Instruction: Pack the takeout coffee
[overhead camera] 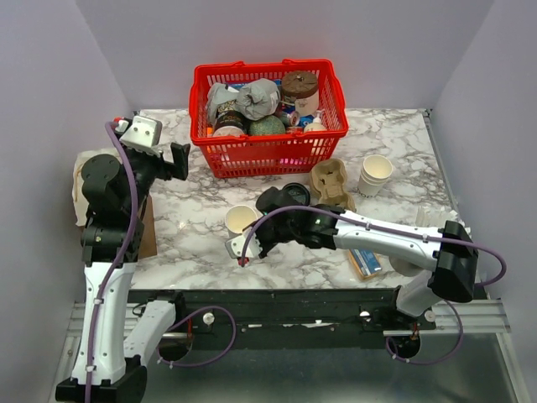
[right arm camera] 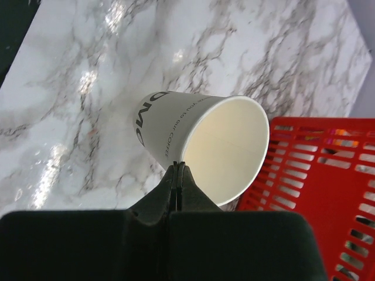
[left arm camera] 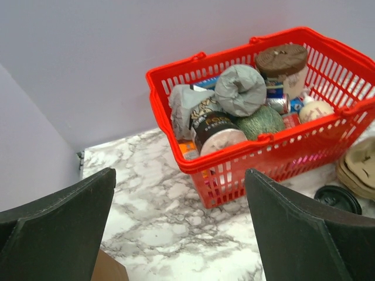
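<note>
Right end effector [right arm camera: 180, 168] shut, tips at rim of lidless printed cup [right arm camera: 167, 126] held just above bench [right arm camera: 70, 117]; left end effector [left arm camera: 180, 193] wide, beside red basket [left arm camera: 281, 158].

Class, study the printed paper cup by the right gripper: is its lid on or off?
Off. The printed cup has an open mouth showing a bare cream inside; a loose black lid lies apart on the table.

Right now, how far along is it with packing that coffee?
Nothing looks packed yet. The printed paper cup hangs open just above the marble table, a black lid loose beside the cardboard cup carrier. In hand: the right gripper, shut, holds the cup by its rim. The left gripper hangs open. Left: lidding the cup and packing it.
</note>
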`<action>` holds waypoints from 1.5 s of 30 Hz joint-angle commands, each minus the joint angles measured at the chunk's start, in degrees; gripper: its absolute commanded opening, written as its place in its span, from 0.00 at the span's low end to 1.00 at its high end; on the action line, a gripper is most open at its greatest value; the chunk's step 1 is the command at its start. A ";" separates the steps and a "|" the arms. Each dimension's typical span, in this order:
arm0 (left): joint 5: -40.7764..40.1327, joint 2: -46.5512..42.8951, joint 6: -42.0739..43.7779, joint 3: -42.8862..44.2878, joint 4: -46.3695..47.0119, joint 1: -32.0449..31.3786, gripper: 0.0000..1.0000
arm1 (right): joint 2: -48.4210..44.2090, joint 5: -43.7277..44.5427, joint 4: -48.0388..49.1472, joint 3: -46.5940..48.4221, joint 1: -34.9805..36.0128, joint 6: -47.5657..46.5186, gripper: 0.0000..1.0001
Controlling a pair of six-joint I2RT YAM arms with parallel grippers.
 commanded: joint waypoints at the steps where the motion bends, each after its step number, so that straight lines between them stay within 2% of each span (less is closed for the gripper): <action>1: 6.28 -1.92 -0.82 -0.64 -5.21 2.34 0.99 | 0.66 0.77 8.07 -1.50 1.30 -0.61 0.01; 6: 7.87 -3.15 -1.88 -0.11 -7.58 6.29 0.98 | 0.84 1.64 7.90 -5.18 1.83 -2.44 0.00; 17: 9.80 -6.05 -0.65 -1.08 -10.84 8.76 0.99 | -0.40 2.61 7.90 -9.32 2.97 -1.92 0.01; 18: 10.33 -6.22 -0.22 -1.34 -11.01 8.76 0.98 | -0.40 2.79 7.72 -9.23 3.06 -1.40 0.04; 19: 10.86 -6.31 0.05 -1.78 -11.19 8.76 0.98 | -0.31 2.96 7.37 -8.97 3.06 -1.22 0.14; 22: 12.88 -6.14 -0.04 -1.87 -11.45 8.94 0.99 | -0.57 2.88 5.62 -8.18 3.23 -0.34 0.31; 25: 16.29 -4.91 2.32 -0.65 -12.15 8.94 0.98 | -2.76 2.35 1.58 -4.76 3.24 2.29 0.41; 28: 21.29 -2.63 5.84 0.94 -13.64 8.94 0.98 | -6.70 1.21 -4.13 -0.80 3.15 4.57 0.48; 33: 29.31 3.25 19.63 2.87 -20.32 8.50 0.98 | -15.58 0.07 -7.74 1.57 1.92 11.41 0.51; 37: 27.39 8.18 22.90 4.37 -22.79 3.41 0.92 | -20.87 0.94 -8.80 8.32 -4.21 23.01 0.57; 39: 24.68 9.42 25.08 3.76 -23.40 -3.60 0.90 | -22.36 0.94 -10.98 10.53 -6.77 28.02 0.57; 40: 23.27 9.59 30.50 2.54 -23.93 -6.15 0.90 | -22.80 2.25 -11.61 11.32 -8.52 28.83 0.57; 41: 21.95 9.86 34.29 1.83 -24.72 -11.57 0.90 | -23.16 3.13 -11.96 12.20 -9.50 29.62 0.57; 42: 19.85 10.29 37.64 0.95 -25.07 -13.63 0.90 | -23.77 3.58 -12.84 12.91 -10.90 31.98 0.57; 43: 19.30 10.91 44.72 0.16 -25.34 -15.48 0.91 | -23.69 3.58 -13.80 13.87 -14.22 33.57 0.57; 45: 20.17 14.59 50.04 0.76 -26.65 -18.12 0.90 | -20.90 3.32 -19.57 19.90 -18.97 39.61 0.57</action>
